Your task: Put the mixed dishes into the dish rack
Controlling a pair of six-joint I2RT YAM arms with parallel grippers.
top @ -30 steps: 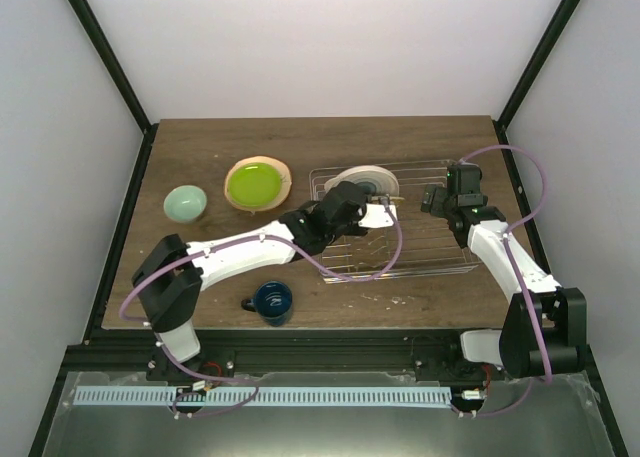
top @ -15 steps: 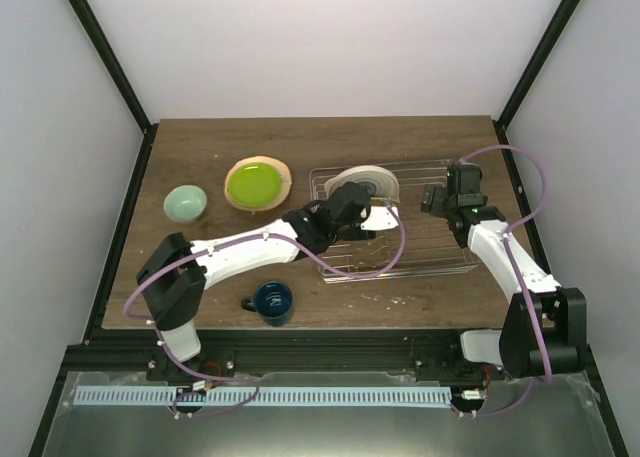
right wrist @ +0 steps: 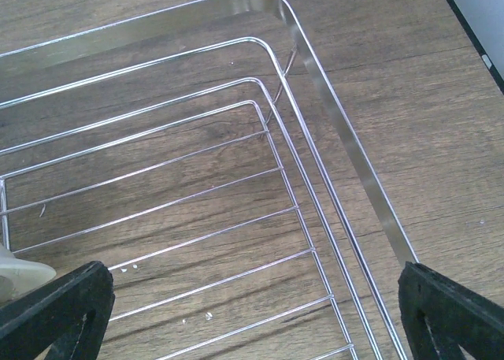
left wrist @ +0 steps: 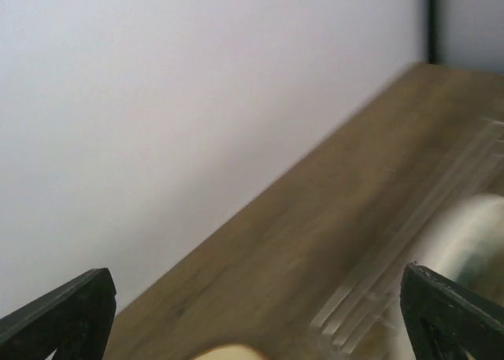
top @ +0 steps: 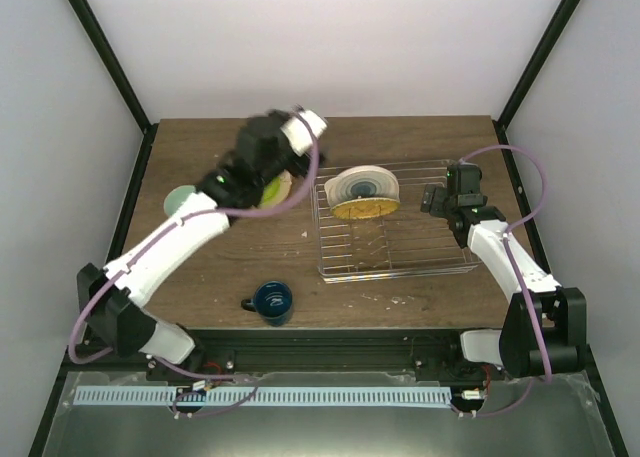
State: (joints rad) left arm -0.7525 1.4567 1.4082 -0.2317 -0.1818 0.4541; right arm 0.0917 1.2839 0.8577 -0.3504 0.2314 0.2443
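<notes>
Two sets of jaws stand spread wide and grasp nothing. In the left wrist view, the dark fingertips [left wrist: 59, 317] of the left jaws sit at the two bottom corners, with blurred tabletop [left wrist: 315, 242], pale wall, the edge of the dish rack and a pale plate rim between them. The right jaws are released as well: their fingertips [right wrist: 55, 309] frame bare wires of the dish rack [right wrist: 346, 139] and the wood under it, well apart from each other and touching nothing. Seen from above, the left jaws hang raised over the far left part of the tabletop, and their outline is smeared. The left arm [top: 170, 242] runs back from them to its base at the near left. Under its wrist a sliver of the lime green plate [top: 268, 191] shows, mostly hidden, and the pale mint bowl [top: 176, 199] peeks out just left of the arm. The right jaws hover over the far right part of the rack, at the end of the right arm [top: 505, 257]. Two plates stand on edge in the far left part of the rack, leaning together. The cream plate with teal rings [top: 362, 185] is on the far side and the yellow-orange plate [top: 365, 210] is just in front of it. The rest of the rack carries nothing. Near the front edge, left of the rack and well apart from it, the dark blue mug [top: 272, 299] sits upright on the wood.
</notes>
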